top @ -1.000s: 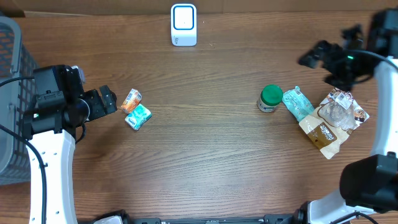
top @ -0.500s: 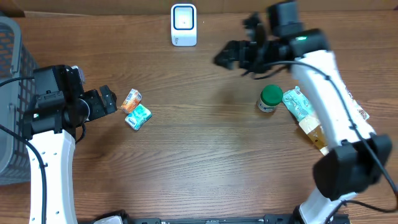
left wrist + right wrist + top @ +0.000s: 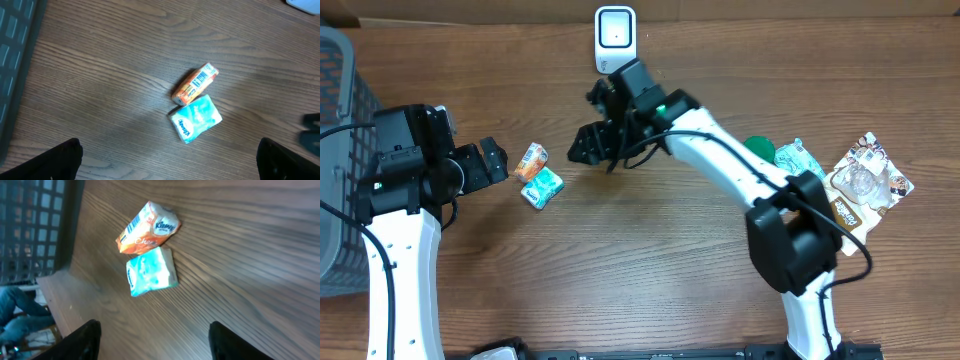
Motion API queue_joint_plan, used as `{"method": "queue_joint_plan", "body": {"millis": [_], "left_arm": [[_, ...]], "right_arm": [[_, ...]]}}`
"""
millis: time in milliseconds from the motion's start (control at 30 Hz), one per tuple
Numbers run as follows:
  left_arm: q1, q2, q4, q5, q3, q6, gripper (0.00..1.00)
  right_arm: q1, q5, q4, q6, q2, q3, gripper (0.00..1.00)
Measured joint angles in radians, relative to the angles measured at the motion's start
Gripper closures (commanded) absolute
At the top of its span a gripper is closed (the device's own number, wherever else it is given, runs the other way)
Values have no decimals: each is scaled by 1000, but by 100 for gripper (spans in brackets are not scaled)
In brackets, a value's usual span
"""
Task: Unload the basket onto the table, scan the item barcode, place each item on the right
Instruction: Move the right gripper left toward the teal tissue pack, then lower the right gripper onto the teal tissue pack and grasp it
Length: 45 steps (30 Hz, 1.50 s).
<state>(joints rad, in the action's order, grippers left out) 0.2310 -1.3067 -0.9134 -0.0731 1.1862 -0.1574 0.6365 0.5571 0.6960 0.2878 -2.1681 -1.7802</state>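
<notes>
Overhead: the scanner point(image 3: 615, 40), white, stands at the far edge of the table point(image 3: 650, 280). The orange packet point(image 3: 531, 160) and the teal tissue pack point(image 3: 543, 187) lie touching on the left part of the table. The left gripper point(image 3: 492, 162) sits just left of them, fingers apart. The right arm reaches across from the right, and the right gripper point(image 3: 588, 150) hangs just right of the pair, nearer than the scanner. A green-lidded jar point(image 3: 757, 147), a teal pouch point(image 3: 798, 160) and snack bags point(image 3: 868, 178) lie on the right. A grey basket point(image 3: 335, 100) stands at the left edge.

Left wrist: the fingers point(image 3: 60, 160) stand wide apart with nothing between them. Beyond them the orange packet point(image 3: 195, 84) lies barcode up, against the teal tissue pack point(image 3: 196, 119).

Right wrist: the fingers point(image 3: 85, 340) are apart and empty. The orange packet point(image 3: 147, 227) and teal tissue pack point(image 3: 151, 271) lie beyond them, with the grey basket point(image 3: 35, 225) behind
</notes>
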Motion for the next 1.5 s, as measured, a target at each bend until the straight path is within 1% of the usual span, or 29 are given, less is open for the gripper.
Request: {"method": "queue_joint_plan", "body": {"millis": [300, 400, 533, 667, 833, 900, 1033, 1133, 1267, 1333, 1367, 1500], "left_arm": [[0, 0, 0, 0, 0, 0, 0], [0, 0, 0, 0, 0, 0, 0], [0, 0, 0, 0, 0, 0, 1], [0, 0, 0, 0, 0, 0, 0], [0, 0, 0, 0, 0, 0, 1], [0, 0, 0, 0, 0, 0, 0], [0, 0, 0, 0, 0, 0, 1], [0, 0, 0, 0, 0, 0, 1], [0, 0, 0, 0, 0, 0, 0], [0, 0, 0, 0, 0, 0, 0], [0, 0, 0, 0, 0, 0, 0], [0, 0, 0, 0, 0, 0, 0]], "right_arm": [[103, -61, -163, 0, -106, 0, 53], [125, -80, -194, 0, -134, 1, 58], [138, -140, -211, 3, -148, 1, 62], [145, -208, -235, 3, -148, 1, 64], [148, -245, -255, 4, -160, 1, 64], [150, -248, -253, 5, -171, 1, 68], [151, -238, -253, 16, -194, 1, 68], [155, -231, -250, 22, -200, 1, 69], [173, -226, -239, 29, -200, 1, 81], [183, -223, -222, 44, -200, 1, 93], [185, -221, -212, 56, -200, 1, 96], [185, -205, -158, 135, -200, -8, 96]]}}
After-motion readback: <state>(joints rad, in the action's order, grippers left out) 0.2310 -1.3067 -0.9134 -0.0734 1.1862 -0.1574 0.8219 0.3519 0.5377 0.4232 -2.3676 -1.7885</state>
